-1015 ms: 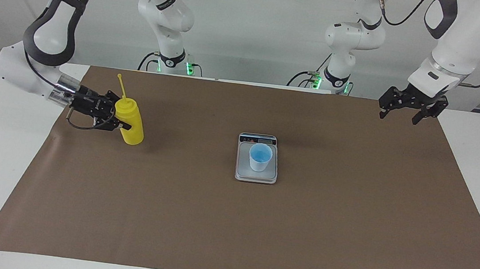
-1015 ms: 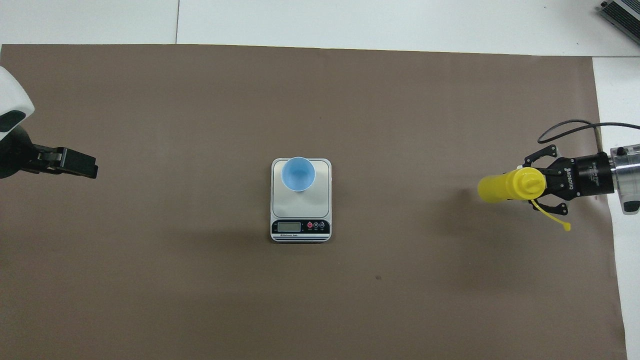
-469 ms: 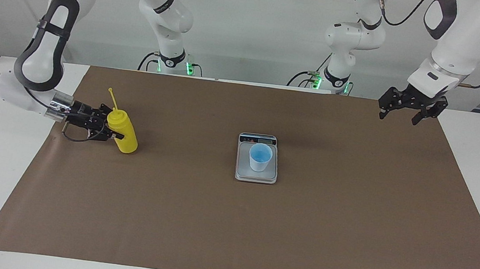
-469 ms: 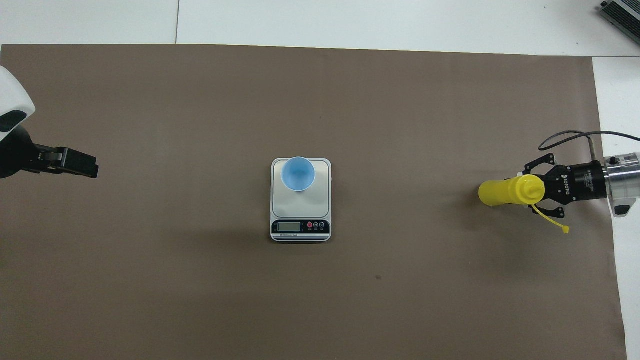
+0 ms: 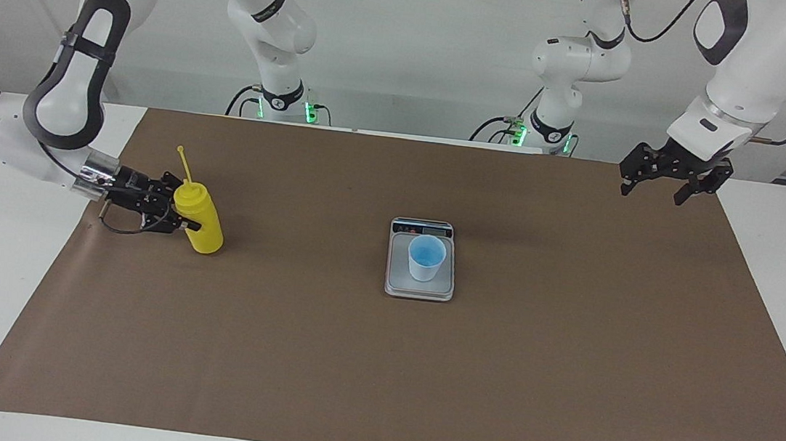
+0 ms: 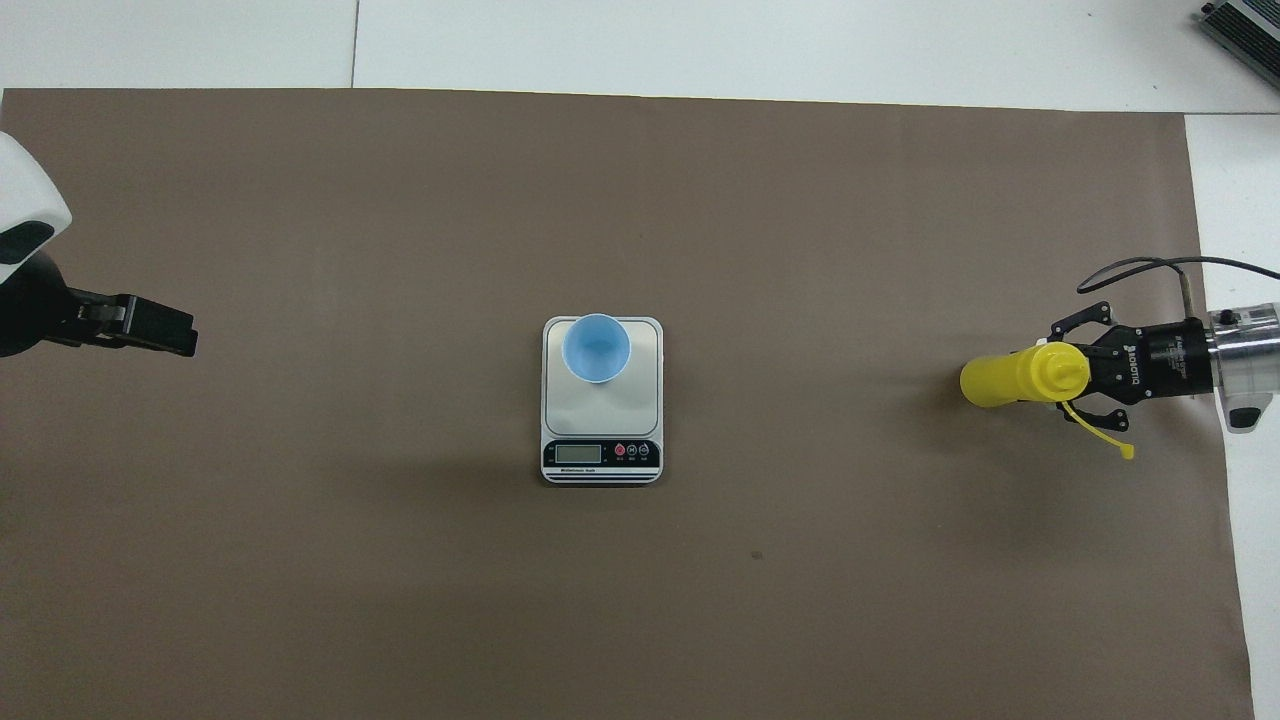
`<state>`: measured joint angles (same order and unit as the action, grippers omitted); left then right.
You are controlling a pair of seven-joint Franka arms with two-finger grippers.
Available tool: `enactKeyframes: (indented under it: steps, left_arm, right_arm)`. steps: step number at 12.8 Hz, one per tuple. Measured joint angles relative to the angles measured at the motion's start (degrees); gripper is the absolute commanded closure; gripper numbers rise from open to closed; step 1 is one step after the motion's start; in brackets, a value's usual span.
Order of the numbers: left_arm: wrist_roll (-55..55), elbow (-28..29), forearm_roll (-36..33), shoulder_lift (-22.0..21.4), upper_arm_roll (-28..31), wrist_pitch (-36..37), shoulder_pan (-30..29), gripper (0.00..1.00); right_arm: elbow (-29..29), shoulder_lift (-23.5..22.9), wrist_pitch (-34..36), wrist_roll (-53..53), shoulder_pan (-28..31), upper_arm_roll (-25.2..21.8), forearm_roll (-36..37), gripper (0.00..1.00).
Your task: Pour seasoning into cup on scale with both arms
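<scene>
The yellow seasoning bottle (image 5: 207, 230) stands on the brown mat toward the right arm's end of the table, its cap strap sticking up. It also shows in the overhead view (image 6: 1000, 376). My right gripper (image 5: 190, 217) (image 6: 1052, 375) reaches in slanting down from the table's end and is shut on the bottle's upper part. The pale blue cup (image 5: 426, 257) (image 6: 596, 347) stands upright on the silver scale (image 5: 419, 290) (image 6: 600, 405) at mid-table. My left gripper (image 5: 653, 191) (image 6: 160, 333) hangs open and empty over the mat's edge at the left arm's end.
The brown mat (image 5: 378, 365) covers most of the white table. The scale's display strip (image 6: 601, 453) is on its edge nearer the robots. A grey device's corner (image 6: 1245, 25) shows on the table at the right arm's end, farther from the robots than the mat.
My right gripper has lowered the bottle onto the mat and shifted it slightly toward the right arm's end of the table. The left arm, cup and scale have not moved.
</scene>
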<state>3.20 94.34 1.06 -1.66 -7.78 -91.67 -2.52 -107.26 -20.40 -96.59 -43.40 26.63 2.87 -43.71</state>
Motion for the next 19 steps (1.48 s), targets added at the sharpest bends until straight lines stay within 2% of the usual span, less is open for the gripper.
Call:
enactKeyframes:
  steps: [2,3,5,7,11,15,19]
  left_arm:
    - [0.0,0.0,0.0,0.0,0.0,0.0,0.0,0.0]
    - [0.0,0.0,0.0,0.0,0.0,0.0,0.0,0.0]
    - [0.0,0.0,0.0,0.0,0.0,0.0,0.0,0.0]
    - [0.0,0.0,0.0,0.0,0.0,0.0,0.0,0.0]
    - [0.0,0.0,0.0,0.0,0.0,-0.1,0.0,0.0]
    - [0.0,0.0,0.0,0.0,0.0,-0.1,0.0,0.0]
    - [0.0,0.0,0.0,0.0,0.0,-0.1,0.0,0.0]
  right_arm:
    - [0.0,0.0,-0.1,-0.1,0.0,0.0,0.0,0.19]
    - [0.0,0.0,-0.1,-0.1,0.0,0.0,0.0,0.17]
    - [0.2,0.0,-0.2,-0.1,0.0,0.0,0.1,0.0]
    - [0.4,0.5,-1.5,-0.1,0.0,0.0,2.4,0.0]
    - [0.8,3.1,-2.6,0.3,-0.1,0.0,11.7,0.0]
    - [1.5,7.3,-3.8,8.5,-2.2,0.3,27.9,0.0]
    - [3.4,12.7,-4.4,14.9,-4.9,0.5,33.2,0.0]
